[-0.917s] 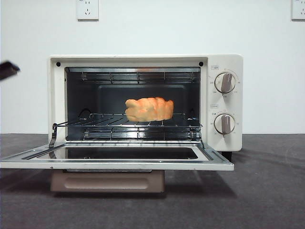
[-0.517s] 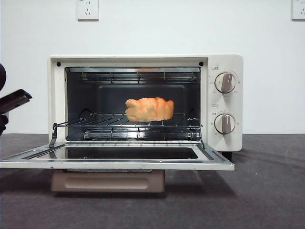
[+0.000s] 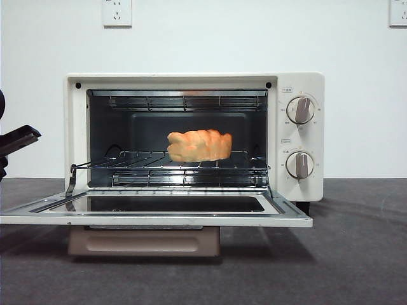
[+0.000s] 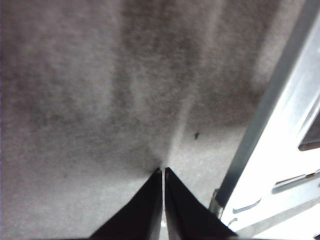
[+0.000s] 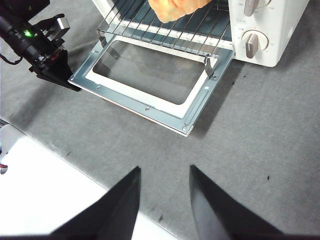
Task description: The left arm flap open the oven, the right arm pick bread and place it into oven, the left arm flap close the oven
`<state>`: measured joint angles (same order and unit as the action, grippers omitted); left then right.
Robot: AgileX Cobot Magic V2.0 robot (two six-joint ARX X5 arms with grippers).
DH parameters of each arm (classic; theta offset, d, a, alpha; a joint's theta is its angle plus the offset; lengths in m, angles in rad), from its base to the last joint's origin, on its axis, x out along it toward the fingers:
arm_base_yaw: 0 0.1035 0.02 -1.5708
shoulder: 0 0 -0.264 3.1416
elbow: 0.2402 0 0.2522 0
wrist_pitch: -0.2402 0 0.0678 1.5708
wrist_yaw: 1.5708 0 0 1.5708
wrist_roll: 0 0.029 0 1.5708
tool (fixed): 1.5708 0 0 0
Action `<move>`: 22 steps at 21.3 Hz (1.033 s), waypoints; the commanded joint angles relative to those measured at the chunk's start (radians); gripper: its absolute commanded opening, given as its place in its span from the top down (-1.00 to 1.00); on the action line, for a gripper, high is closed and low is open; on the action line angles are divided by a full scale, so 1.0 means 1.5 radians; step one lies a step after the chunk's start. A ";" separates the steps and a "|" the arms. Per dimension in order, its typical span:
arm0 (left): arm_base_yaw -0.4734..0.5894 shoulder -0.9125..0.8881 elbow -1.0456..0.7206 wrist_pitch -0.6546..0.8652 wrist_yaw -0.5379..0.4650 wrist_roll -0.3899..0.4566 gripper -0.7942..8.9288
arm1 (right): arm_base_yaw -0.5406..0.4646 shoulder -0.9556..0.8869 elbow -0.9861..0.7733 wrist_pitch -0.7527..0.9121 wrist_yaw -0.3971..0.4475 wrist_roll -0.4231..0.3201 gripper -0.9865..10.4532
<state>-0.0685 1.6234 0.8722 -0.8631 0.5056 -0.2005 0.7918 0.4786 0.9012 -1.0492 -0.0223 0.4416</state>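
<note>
Hanging door: the oven's (image 3: pixel 191 136) glass door (image 3: pixel 156 213) is folded down flat toward the camera, metal frame up, beige-brown bar handle (image 3: pixel 144 241) below its front edge.
Left gripper: the left gripper (image 4: pixel 163 172) sits low beside the door's outer side edge, jaws pressed together to a thin seam, holding nothing; in the front view it shows as a black tip at the left border (image 3: pixel 18 140).
Right gripper: the right gripper (image 5: pixel 164 177) hovers above the grey table (image 5: pixel 260 125), well in front of the door, jaws parted slightly and empty.
Rack: a wire rack (image 3: pixel 184 168) spans the dark cavity.
Bread: the bread (image 3: pixel 199 145) lies on the rack, about mid-width, a small golden-orange oblong loaf with a lumpy, braided-looking top.
Oven body: cream-white box, two round knobs (image 3: pixel 300 109) stacked on its right panel.
Wall: white, with sockets (image 3: pixel 116 13).
</note>
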 commanded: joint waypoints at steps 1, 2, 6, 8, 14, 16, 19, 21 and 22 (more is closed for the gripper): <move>0.004 0.014 0.007 0.006 0.030 -0.001 0.82 | 0.007 0.002 0.010 0.013 0.003 -0.007 0.57; 0.006 0.014 0.007 0.009 0.048 -0.001 0.82 | 0.007 0.002 0.010 0.013 0.003 -0.006 0.57; 0.009 0.014 0.007 0.017 0.108 0.002 0.82 | 0.007 0.002 0.010 0.014 0.003 -0.004 0.57; 0.009 0.014 0.007 0.018 0.115 0.002 0.82 | 0.007 0.002 0.010 0.014 0.003 -0.003 0.57; 0.011 0.011 0.010 0.018 0.151 0.013 0.82 | 0.007 0.002 0.010 0.016 0.003 0.001 0.57; 0.012 0.011 0.017 0.017 0.158 0.019 0.82 | 0.007 0.002 0.010 0.017 0.003 0.005 0.57; 0.012 0.009 0.032 0.013 0.170 0.020 0.82 | 0.007 0.002 0.010 0.021 0.003 0.010 0.57; 0.012 0.005 0.042 0.012 0.185 0.021 0.82 | 0.007 0.002 0.010 0.022 0.003 0.012 0.57; 0.012 0.001 0.047 0.012 0.189 0.021 0.82 | 0.007 0.002 0.010 0.022 0.003 0.013 0.57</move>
<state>-0.0406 1.6238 0.9150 -0.8551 0.7166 -0.1715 0.7918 0.4786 0.9012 -1.0279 -0.0227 0.4500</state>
